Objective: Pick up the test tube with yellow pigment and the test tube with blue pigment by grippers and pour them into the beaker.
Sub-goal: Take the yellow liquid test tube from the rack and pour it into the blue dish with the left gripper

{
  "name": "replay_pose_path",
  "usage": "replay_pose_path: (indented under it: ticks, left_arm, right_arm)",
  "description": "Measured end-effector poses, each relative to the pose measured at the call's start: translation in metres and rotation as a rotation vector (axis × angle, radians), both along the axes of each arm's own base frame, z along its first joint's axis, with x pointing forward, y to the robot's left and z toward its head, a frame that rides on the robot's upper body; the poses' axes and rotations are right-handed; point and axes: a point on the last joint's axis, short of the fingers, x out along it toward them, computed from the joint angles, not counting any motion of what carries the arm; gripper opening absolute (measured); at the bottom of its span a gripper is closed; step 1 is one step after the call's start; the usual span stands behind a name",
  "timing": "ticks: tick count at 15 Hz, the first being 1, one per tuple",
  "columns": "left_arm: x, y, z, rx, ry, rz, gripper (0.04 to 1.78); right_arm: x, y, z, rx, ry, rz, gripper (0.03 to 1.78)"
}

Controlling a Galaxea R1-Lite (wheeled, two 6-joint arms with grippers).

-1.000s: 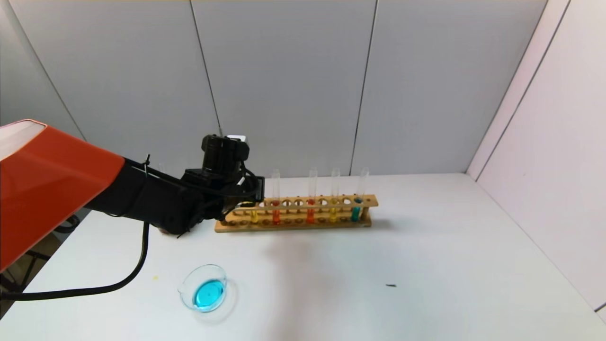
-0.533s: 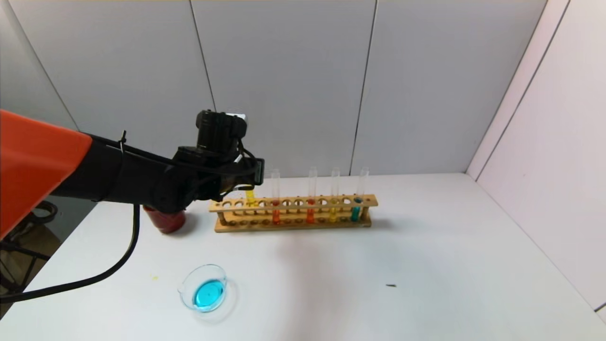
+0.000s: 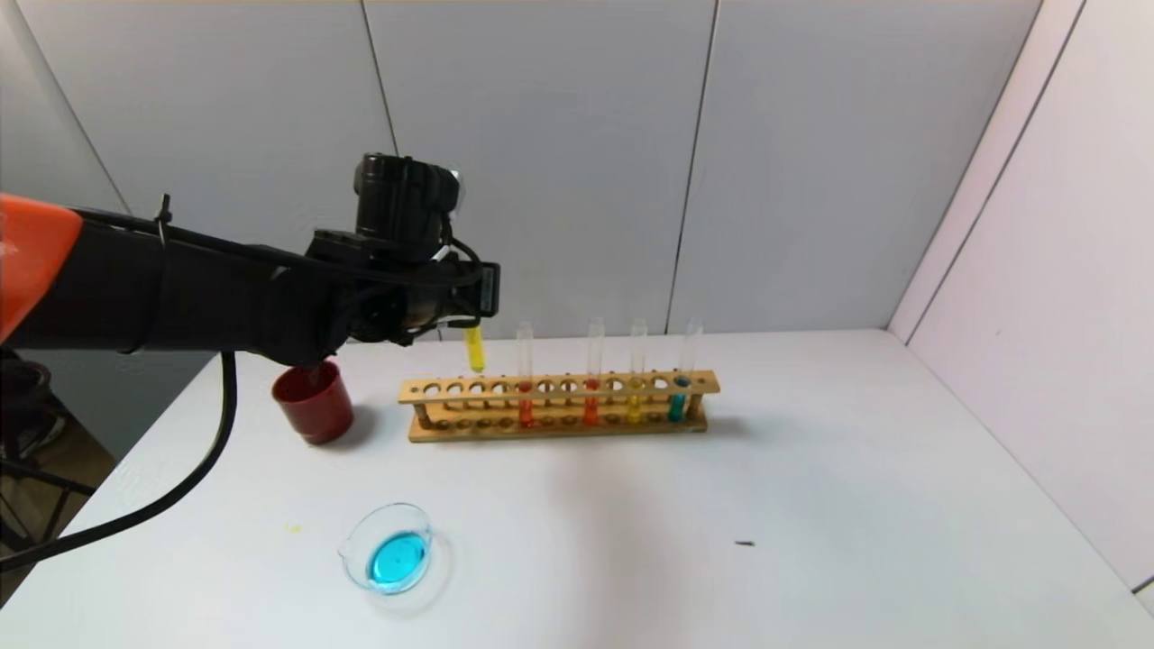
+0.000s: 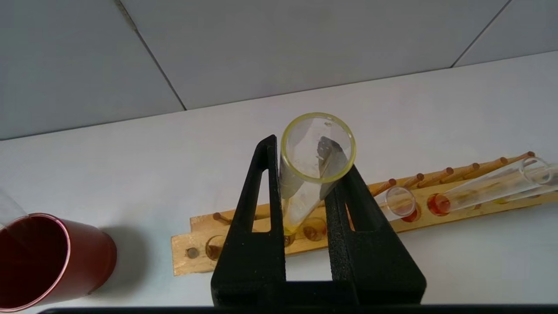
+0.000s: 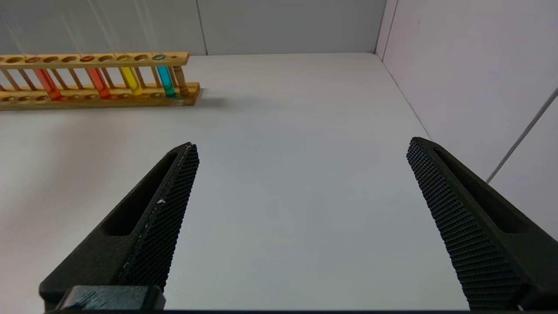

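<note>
My left gripper (image 3: 471, 311) is shut on the test tube with yellow pigment (image 3: 473, 350) and holds it upright just above the left part of the wooden rack (image 3: 559, 422). In the left wrist view the gripper (image 4: 307, 152) clamps this tube (image 4: 301, 196) below its rim. The test tube with blue pigment (image 3: 678, 398) stands at the rack's right end, also seen in the right wrist view (image 5: 165, 80). The beaker (image 3: 389, 548) sits front left with blue liquid in it. My right gripper (image 5: 301, 148) is open and empty, low over the table's right side.
A dark red cup (image 3: 313, 403) stands left of the rack, also in the left wrist view (image 4: 48, 257). Two orange-red tubes (image 3: 526, 406) and another yellow tube (image 3: 635, 404) stand in the rack. A small dark speck (image 3: 745, 543) lies at the front right.
My left gripper has risen with the yellow tube, lifting it out of its rack hole. The arm no longer hides the red cup.
</note>
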Motion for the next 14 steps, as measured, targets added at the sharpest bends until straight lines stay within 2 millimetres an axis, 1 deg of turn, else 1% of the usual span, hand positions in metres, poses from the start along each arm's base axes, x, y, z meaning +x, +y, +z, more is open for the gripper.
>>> replay_pose_path:
  ticks: [3,6,11,14]
  left_arm:
    - [-0.004,0.002,0.01,0.015,-0.007,0.004,0.32]
    - [-0.018,0.01,0.016,0.09,0.047,0.001,0.32]
    - [-0.061,0.042,0.028,0.29,0.139,-0.015,0.32]
    - [-0.088,0.064,0.029,0.385,0.214,-0.026,0.32]
  right_arm:
    - [0.0,0.0,0.0,0.0,0.0,0.0,1.74]
    - [0.0,0.0,0.0,0.0,0.0,0.0,1.74]
    - [0.0,0.0,0.0,0.0,0.0,0.0,1.74]
    - [0.0,0.0,0.0,0.0,0.0,0.0,1.74]
